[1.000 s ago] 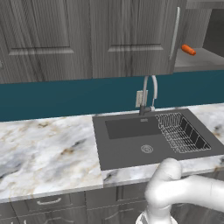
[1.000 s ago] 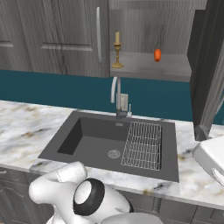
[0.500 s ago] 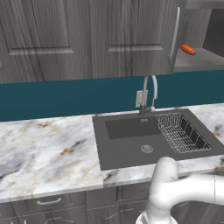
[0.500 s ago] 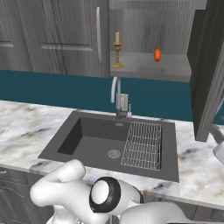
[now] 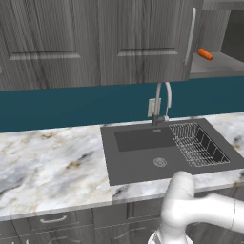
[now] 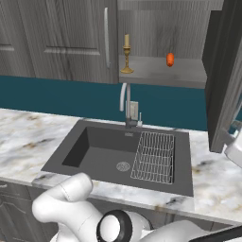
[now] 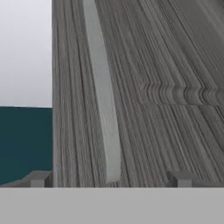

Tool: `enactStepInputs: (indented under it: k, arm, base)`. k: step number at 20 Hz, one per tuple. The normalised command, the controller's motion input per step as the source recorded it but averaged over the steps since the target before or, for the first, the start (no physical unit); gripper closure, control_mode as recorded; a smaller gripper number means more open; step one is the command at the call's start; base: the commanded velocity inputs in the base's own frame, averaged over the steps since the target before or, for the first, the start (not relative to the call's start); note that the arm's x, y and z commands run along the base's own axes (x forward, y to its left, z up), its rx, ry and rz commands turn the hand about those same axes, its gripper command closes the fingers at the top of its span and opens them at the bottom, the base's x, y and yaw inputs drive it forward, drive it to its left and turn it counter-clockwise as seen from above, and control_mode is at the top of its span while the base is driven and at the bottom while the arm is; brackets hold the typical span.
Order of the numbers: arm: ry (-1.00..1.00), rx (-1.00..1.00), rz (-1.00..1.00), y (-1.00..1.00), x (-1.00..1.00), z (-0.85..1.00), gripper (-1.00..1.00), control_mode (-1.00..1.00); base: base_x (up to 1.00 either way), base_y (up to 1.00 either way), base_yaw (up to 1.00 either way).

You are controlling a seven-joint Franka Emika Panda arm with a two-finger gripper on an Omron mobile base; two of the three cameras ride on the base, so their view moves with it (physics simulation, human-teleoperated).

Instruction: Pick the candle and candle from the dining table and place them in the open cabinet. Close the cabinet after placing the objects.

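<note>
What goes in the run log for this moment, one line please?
phase: closing cabinet | claw: open, empty, facing open dark grey wood-grain cabinet door with silver bar handle | brass-gold candle holder with cream candle: on cabinet shelf

candle – cream, brass-gold holder, upright | in cabinet – dark grey, door open

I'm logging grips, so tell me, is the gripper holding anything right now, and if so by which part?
Nothing is held. In the hand view the gripper is open, its fingertips apart, facing the cabinet door and its silver bar handle, which stands between them ungrasped.
</note>
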Motion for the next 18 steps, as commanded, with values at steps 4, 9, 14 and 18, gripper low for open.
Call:
enactStepInputs:
  k: [4, 9, 14, 18]
  arm:
    - [0.06, 0.0, 0.08, -0.43, 0.57, 0.0, -1.0, -1.0]
    - [0.03, 0.0, 0.1, -0.3, 0.42, 0.0, -1.0, -1.0]
    - [0.04, 0.0, 0.21, 0.0, 0.65, 0.0, -1.0, -1.0]
    - [0.0, -0.01, 0.23, 0.06, 0.34, 0.0, -1.0, -1.0]
  base:
    - [0.0, 0.0, 0.0]
    - [0.0, 0.0, 0.0]
    - [0.0, 0.0, 0.0]
    - [0.0, 0.0, 0.0]
